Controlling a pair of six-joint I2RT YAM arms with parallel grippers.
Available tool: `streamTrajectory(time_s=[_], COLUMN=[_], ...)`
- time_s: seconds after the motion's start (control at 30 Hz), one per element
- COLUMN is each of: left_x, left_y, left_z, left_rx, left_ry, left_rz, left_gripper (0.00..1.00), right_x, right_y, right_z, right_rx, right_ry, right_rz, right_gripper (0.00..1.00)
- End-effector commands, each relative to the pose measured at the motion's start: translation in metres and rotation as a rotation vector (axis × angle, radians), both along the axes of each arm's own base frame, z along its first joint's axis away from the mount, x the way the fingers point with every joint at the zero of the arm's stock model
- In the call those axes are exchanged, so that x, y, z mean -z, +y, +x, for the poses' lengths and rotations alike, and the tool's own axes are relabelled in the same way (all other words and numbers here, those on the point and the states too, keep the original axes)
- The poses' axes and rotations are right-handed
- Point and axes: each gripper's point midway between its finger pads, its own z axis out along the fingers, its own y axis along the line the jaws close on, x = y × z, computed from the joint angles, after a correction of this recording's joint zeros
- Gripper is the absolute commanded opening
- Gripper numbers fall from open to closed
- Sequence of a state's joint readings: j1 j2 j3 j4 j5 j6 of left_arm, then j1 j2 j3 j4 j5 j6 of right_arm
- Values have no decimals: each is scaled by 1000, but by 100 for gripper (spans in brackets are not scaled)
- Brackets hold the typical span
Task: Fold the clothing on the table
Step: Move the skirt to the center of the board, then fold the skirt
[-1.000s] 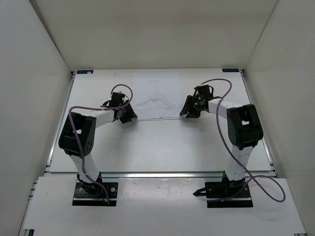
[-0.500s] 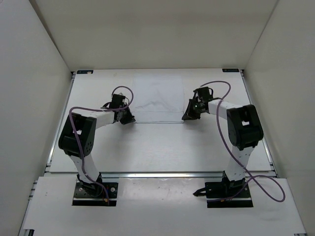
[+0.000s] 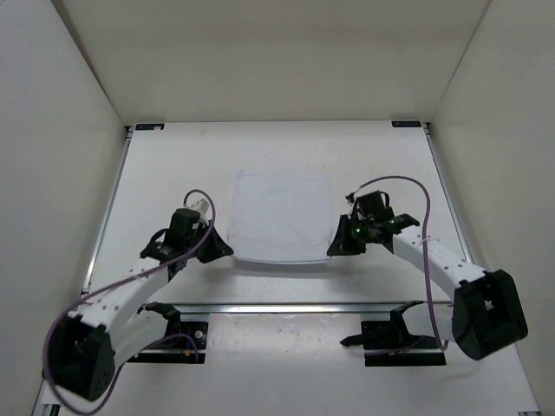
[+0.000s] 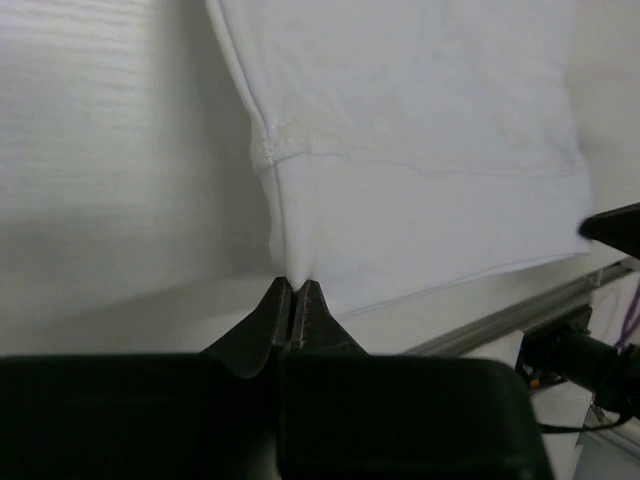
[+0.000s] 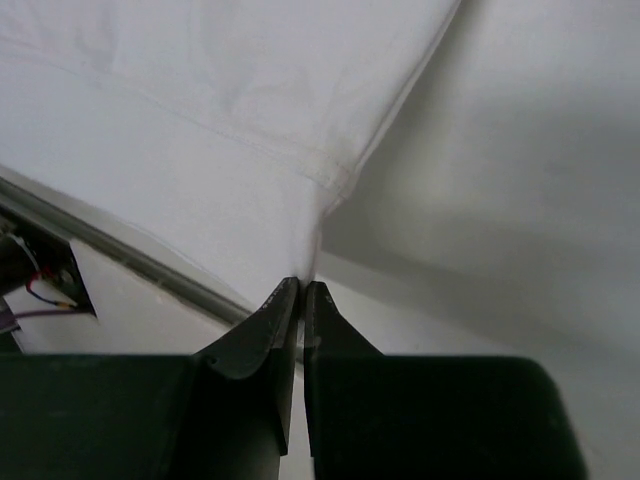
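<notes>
Clothing count: one piece, there it is, the clothing [image 3: 282,217], plain white, roughly square from above.
Bench count: one white bench [image 3: 165,165], with a metal front rail [image 3: 286,305] along its near side.
Arms and claws count: two arms, one claw on each, and a purple cable on each arm.
Clothing place: it lies in the middle of the bench towards the near side. Its far part is flat and its near hem is stretched between the two claws, close to the front rail.
Left arm pose: the left arm [image 3: 130,290] has its elbow swung far out low on the left. Its forearm slants inward to the near left corner of the clothing.
Right arm pose: the right arm [image 3: 434,256] mirrors it, elbow out low on the right, forearm slanting in to the near right corner.
Left claw: the left claw [image 4: 295,287] is clenched on the clothing, and the hem corner is pinched into a small peak at its tips.
Right claw: the right claw [image 5: 301,288] is clamped tight on the clothing too, the fabric drawn to a point between its tips.
</notes>
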State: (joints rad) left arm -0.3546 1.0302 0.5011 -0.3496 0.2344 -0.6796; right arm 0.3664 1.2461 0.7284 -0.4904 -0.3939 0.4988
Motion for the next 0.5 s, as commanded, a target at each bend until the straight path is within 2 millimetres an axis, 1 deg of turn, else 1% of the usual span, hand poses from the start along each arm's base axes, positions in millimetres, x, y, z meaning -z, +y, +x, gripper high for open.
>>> streamTrajectory(time_s=[0.0, 0.03, 0.07, 0.1, 0.13, 0.17, 0.2, 0.27, 0.3, 0.33, 0.37, 0.4, 0.43, 0.47], left_x=[-9, -8, -6, -5, -9, -3, -5, -11, -11, -19, -17, -24, -35, -42], left_y=[3, 5, 7, 7, 3, 6, 7, 9, 8, 8, 10, 10, 7, 9], left_z=[-30, -40, -48, -59, -66, -75, -82, -90, -95, -93, -96, -95, -91, -86], left_rx=[2, 0, -8, -9, 5, 2, -4, -5, 5, 9, 16, 18, 24, 6], left_ry=[3, 11, 32, 37, 13, 41, 38, 16, 30, 8, 25, 16, -7, -20], left_rz=[-26, -29, -28, -30, -56, -49, -63, -88, -93, -95, -80, -78, -87, -82], left_gripper=[0, 0, 0, 0, 0, 0, 0, 0, 0, 0, 0, 0, 0, 0], right_x=[0, 3, 7, 2, 4, 7, 1, 3, 3, -1, -4, -7, -10, -15], right_y=[-1, 0, -2, -1, -1, -3, -3, -4, -5, -5, -4, -3, -4, -3], right_z=[-35, -47, -58, -66, -75, -87, -94, -110, -116, -119, -120, -122, -121, -120], right_rx=[13, -2, -1, -7, -4, -12, -11, -5, -9, -5, -5, -13, -6, -14], right_ry=[51, 70, 86, 74, 104, 114, 114, 151, 152, 161, 160, 165, 164, 154], right_rz=[-12, -14, -20, 2, 6, 14, 47, 69, 80, 95, 105, 118, 122, 136], right_gripper=[1, 0, 0, 0, 0, 0, 0, 0, 0, 0, 0, 0, 0, 0])
